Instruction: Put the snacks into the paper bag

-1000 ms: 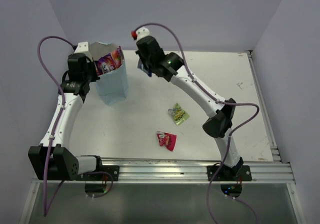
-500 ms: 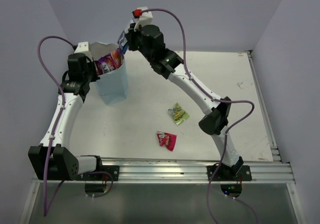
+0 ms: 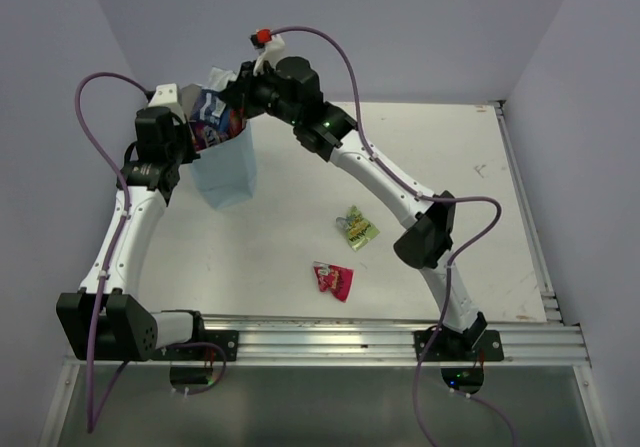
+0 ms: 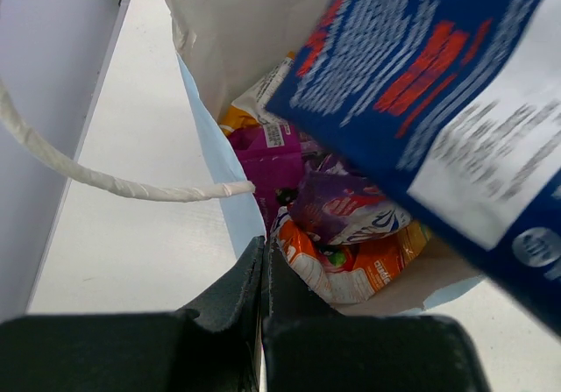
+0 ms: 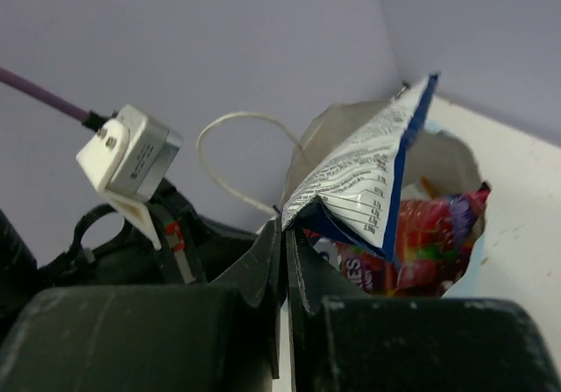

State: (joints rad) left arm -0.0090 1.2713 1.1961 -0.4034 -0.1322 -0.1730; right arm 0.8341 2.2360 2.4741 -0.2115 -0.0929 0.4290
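L gripper (image 4: pixel 263 265) clamps paper bag (image 3: pixel 228 172) rim, steadying mouth open; R gripper (image 5: pixel 284 230) pinches blue-and-white packet (image 5: pixel 364 181) corner, dangling it over opening for drop.

Looking down from high behind the near edge, taking in the whole table (image 3: pixel 470 187). Peering from the left wrist, very close, down into the paper bag (image 4: pixel 237 32). Facing that bag's mouth from the right wrist, close, from the side, sharing with the others the blue packet (image 5: pixel 368 181) and packets (image 4: pixel 342 208) inside.
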